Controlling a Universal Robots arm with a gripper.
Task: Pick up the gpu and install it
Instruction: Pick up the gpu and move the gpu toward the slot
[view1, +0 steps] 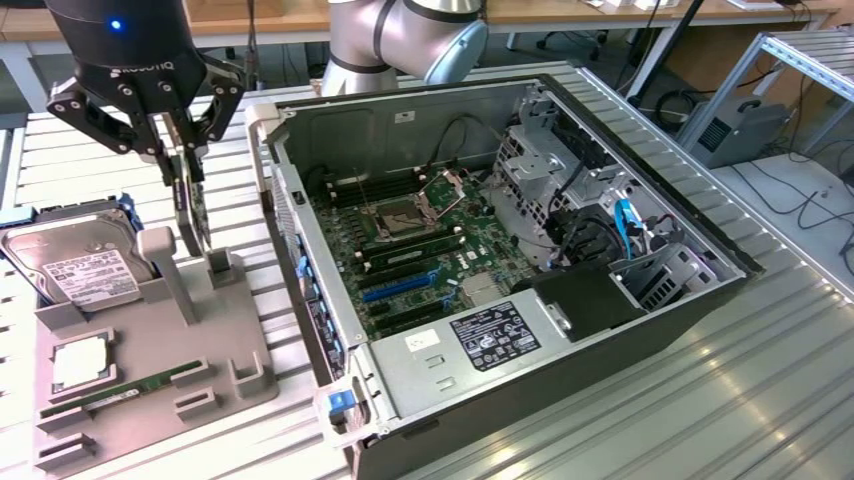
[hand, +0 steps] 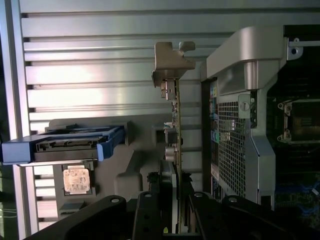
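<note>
The gpu (view1: 191, 215) is a thin black card seen edge-on, standing upright at the exterior view's left. My gripper (view1: 183, 165) is shut on its upper edge, one finger on each face. The card's lower end is just over the slotted post of the grey parts stand (view1: 220, 275); I cannot tell whether they touch. In the wrist view the gpu (hand: 173, 125) runs away from my gripper (hand: 172, 207), with its silvery bracket (hand: 169, 62) at the far end. It hangs beside the perforated rear panel of the open computer case (hand: 235, 135).
The grey stand also holds a silver hard drive (view1: 83, 268), a processor chip (view1: 80, 362) and a green memory stick (view1: 120, 393). The open computer case (view1: 694, 245) lies to the exterior view's right, its motherboard (view1: 414, 250) exposed. The ribbed metal table (view1: 694, 400) extends around it.
</note>
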